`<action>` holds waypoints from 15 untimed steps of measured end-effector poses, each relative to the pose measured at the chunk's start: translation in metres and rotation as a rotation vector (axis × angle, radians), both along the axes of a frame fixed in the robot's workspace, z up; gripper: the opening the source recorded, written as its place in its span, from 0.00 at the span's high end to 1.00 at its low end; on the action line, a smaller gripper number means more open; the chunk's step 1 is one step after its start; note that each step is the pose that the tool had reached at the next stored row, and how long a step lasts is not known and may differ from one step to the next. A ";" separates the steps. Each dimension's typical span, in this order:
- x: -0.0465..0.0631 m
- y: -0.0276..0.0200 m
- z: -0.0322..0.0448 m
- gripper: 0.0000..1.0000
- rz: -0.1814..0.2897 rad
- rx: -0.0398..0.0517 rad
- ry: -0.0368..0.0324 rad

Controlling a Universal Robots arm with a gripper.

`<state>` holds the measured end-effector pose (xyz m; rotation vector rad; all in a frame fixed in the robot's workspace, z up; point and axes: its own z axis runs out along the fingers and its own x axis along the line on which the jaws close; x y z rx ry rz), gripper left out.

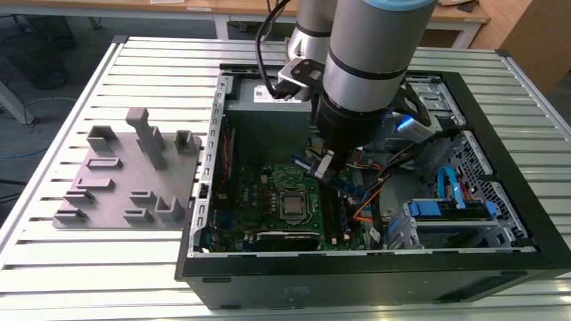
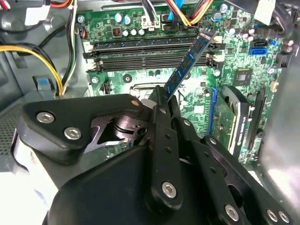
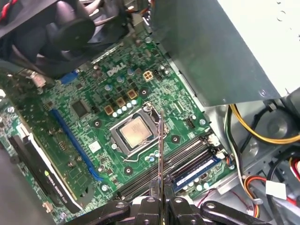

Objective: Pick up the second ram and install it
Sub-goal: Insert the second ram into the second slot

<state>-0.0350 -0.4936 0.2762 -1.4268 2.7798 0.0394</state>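
Note:
My gripper [image 1: 322,170] is inside the open computer case [image 1: 357,267], shut on the second ram [image 2: 188,60], a thin blue-green stick. In the second wrist view the stick juts out from between my fingers [image 2: 161,107], its far end hanging tilted over the black memory slots [image 2: 140,54]. The first wrist view shows the ram [image 3: 160,150] edge-on, rising from the gripper [image 3: 160,200] above the CPU socket [image 3: 136,131] and the slots [image 3: 154,176]. Another blue memory stick [image 3: 199,169] sits seated in a slot beside them.
A grey fixture plate [image 1: 125,180] with upright blocks lies outside the case on the exterior view's left. Inside are the power supply [image 1: 267,100], bundled cables [image 2: 178,11], an expansion card [image 3: 42,161] and a drive cage with blue cables [image 1: 450,204].

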 end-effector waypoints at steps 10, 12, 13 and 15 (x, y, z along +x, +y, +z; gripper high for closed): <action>0.000 0.0000 -0.0004 0.86 -0.110 0.0000 0.0000; 0.000 0.0000 -0.0004 0.86 -0.131 0.0000 0.0000; 0.000 0.0000 -0.0004 0.86 -0.141 -0.0001 0.0001; 0.000 0.0000 -0.0005 0.86 -0.163 -0.0001 0.0000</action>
